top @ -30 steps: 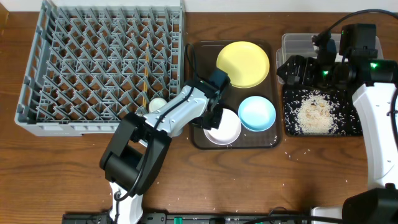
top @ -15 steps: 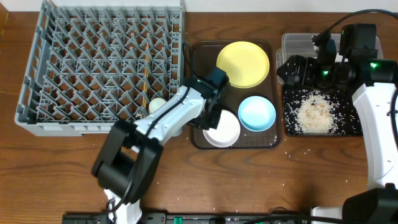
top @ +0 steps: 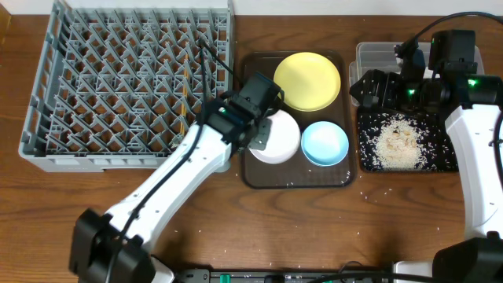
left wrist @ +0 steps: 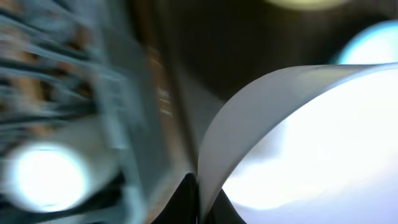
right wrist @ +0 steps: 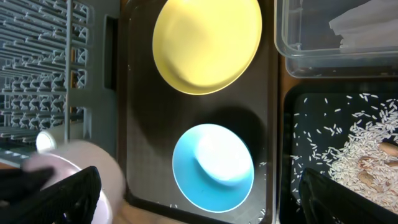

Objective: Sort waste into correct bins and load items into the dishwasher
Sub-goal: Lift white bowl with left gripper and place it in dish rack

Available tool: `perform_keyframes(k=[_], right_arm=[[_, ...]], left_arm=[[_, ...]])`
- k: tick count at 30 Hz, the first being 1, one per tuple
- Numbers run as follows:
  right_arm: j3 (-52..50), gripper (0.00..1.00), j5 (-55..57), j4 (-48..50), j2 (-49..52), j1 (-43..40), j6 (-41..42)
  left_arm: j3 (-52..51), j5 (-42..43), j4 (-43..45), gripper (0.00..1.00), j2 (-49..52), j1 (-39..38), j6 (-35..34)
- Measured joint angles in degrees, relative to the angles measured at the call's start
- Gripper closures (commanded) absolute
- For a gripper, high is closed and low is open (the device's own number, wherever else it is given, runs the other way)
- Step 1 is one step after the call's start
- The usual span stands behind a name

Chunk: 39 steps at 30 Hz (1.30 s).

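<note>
While my left jaws (top: 256,135) are clenched on the rim of the white bowl (top: 279,137), gripping it at the bowl's 9 o'clock edge, my right jaws (top: 367,86) stand spread wide with nothing between them. The left wrist view is blurred, but it shows the thin white wall of the bowl pinched between my fingers.

Seen from overhead, the white bowl sits over the 8 o'clock part of the brown tray (top: 250,179). I cannot tell whether it rests on the tray or hangs just above it. The light blue bowl (top: 324,143) is just beside it at its 3 o'clock. The yellow plate (top: 306,80) fills the tray's 12 o'clock end.

At 10 o'clock on the surface (top: 94,204) stands the grey dish rack (top: 126,86), and my left arm crosses its 4 o'clock corner. A small white cup (left wrist: 43,177) shows as a bright blur by the rack in the left wrist view.

My right jaws hover at 2 o'clock on the surface, over the place where the clear tub (top: 377,53) meets the black tray (top: 448,163). The tub holds a wrapper's white end (right wrist: 364,28). The black tray, at the tub's 6 o'clock, holds a heap of rice (top: 397,145).
</note>
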Motion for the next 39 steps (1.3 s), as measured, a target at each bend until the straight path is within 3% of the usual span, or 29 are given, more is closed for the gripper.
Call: perform_keyframes(k=[13,17,28,39], right_arm=[[0.0,0.01,0.0,0.0,0.0,0.0,0.0],[0.0,0.01,0.0,0.0,0.0,0.0,0.0],[0.0,0.01,0.0,0.0,0.0,0.0,0.0],[0.0,0.01,0.0,0.0,0.0,0.0,0.0]], left_arm=[[0.0,-44.8,11.5,0.92,-1.2,2.0,0.2],[0.0,-53.9,14.5,0.93,-0.2,4.5,0.2],[0.0,-72.1,22.3,0.93,13.3,6.8,0.2],[0.0,-80.4,22.3,0.93,23.8,6.6,0.0]])
